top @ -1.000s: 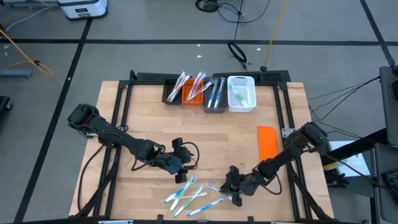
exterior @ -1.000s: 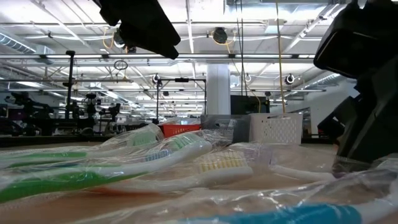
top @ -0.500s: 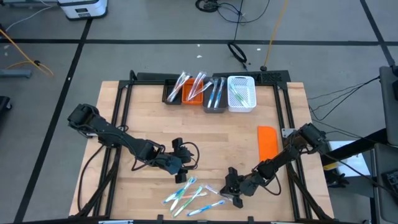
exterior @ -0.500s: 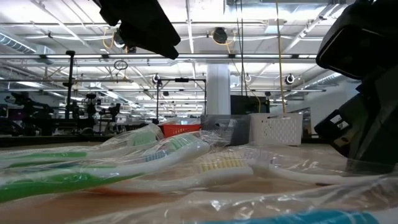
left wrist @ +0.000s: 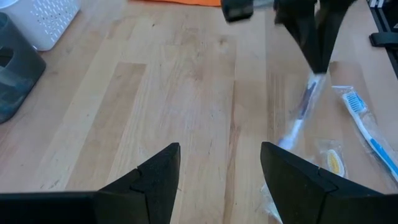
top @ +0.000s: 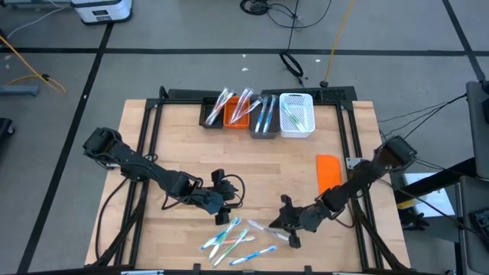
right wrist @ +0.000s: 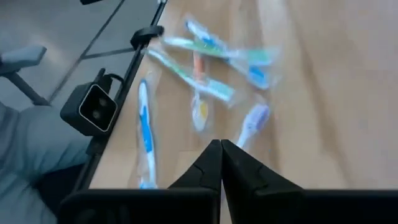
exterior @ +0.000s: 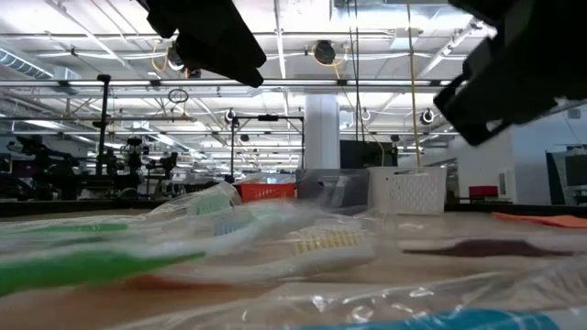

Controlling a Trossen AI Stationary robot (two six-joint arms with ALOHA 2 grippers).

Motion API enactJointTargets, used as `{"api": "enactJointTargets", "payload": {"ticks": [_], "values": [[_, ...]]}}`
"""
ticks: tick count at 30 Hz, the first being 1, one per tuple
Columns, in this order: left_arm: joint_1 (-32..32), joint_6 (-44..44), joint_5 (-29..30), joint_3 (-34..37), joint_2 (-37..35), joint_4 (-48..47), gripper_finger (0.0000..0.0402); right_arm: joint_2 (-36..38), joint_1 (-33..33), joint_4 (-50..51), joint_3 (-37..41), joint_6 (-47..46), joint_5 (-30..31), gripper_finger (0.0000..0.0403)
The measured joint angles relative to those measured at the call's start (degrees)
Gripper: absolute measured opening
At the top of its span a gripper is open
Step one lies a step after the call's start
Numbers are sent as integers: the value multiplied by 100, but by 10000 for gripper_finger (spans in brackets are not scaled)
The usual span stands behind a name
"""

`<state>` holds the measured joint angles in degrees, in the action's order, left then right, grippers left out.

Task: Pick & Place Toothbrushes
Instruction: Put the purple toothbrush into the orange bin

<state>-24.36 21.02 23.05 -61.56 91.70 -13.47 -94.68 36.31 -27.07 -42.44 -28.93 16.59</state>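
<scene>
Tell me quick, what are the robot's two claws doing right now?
Left gripper: jaws open, holding nothing, over the bare wooden table.
Right gripper: jaws shut, holding nothing, above a thin wrapped toothbrush.

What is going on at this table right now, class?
Two robot arms are sorting wrapped toothbrushes from a loose pile at the table's near edge into bins at the far side. The right gripper is shut and empty above one toothbrush, which lies beside the pile. The left gripper waits open next to the pile, holding nothing. Several brushes already lie in the bins.
</scene>
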Motion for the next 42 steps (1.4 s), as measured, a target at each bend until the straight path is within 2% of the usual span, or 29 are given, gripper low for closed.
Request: {"api": "enactJointTargets", "payload": {"ticks": [5,9,16,26,30,34,42], "values": [[0,13,0,0,0,7,225,668,-71,647,-2,273,324,0],[0,15,0,0,0,7,225,812,-111,573,-4,262,274,0],[0,24,0,0,0,22,225,317,-109,411,-4,-296,-19,21],[0,28,0,0,0,31,225,-585,-155,-347,-2,-592,-159,126],[0,28,0,0,0,42,225,-925,-183,-881,-4,-599,-181,156],[0,28,0,0,0,48,225,-1119,-193,-1126,-2,-491,-168,170],[0,28,0,0,0,48,225,-1269,-218,-1226,-4,-500,-170,166]]}}
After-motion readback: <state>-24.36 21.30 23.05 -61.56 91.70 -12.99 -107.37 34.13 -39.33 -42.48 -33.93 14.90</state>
